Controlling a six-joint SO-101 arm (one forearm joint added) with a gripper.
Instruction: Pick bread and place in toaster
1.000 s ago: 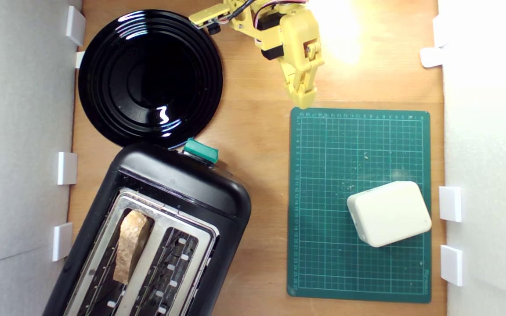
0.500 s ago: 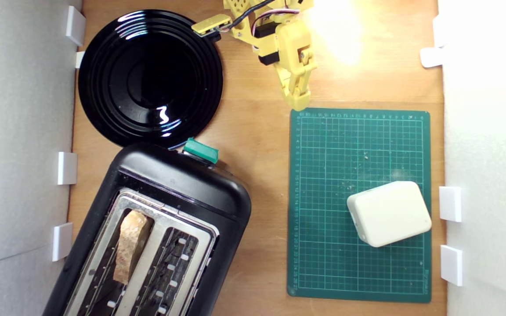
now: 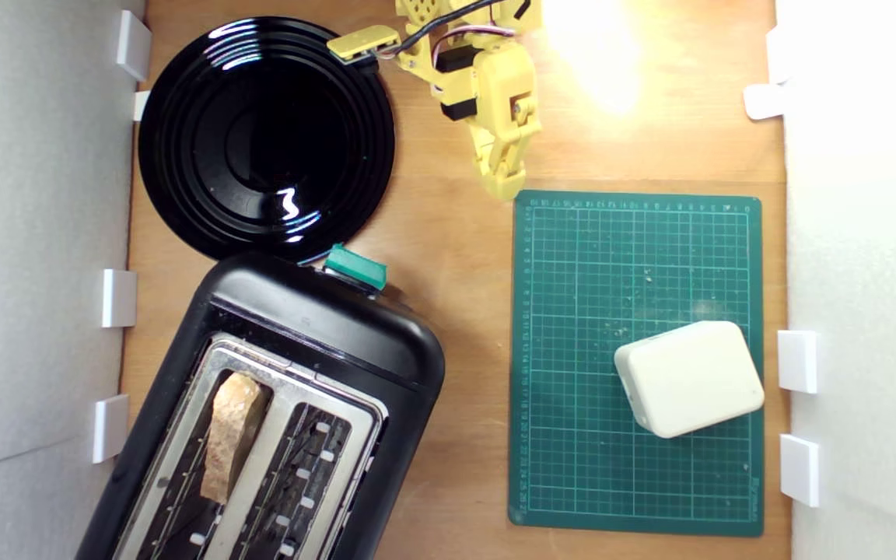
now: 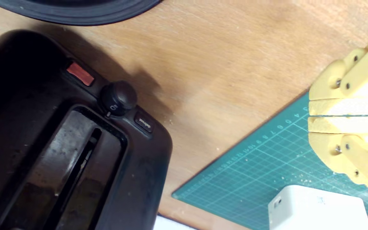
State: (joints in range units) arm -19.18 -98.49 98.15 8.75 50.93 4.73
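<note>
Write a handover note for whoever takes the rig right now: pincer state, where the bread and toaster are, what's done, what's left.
Pincer: shut, holding nothing, above bare wood just off the green cutting mat's corner, beside the black plate.
Bread: standing in the toaster's slot on the exterior view's left, top edge poking out. The other slot is empty.
White block: resting on the mat, untouched.
Done: bread is in the toaster.
Left: nothing for the placement; the teal lever looks not pressed down, if toasting is wanted.
</note>
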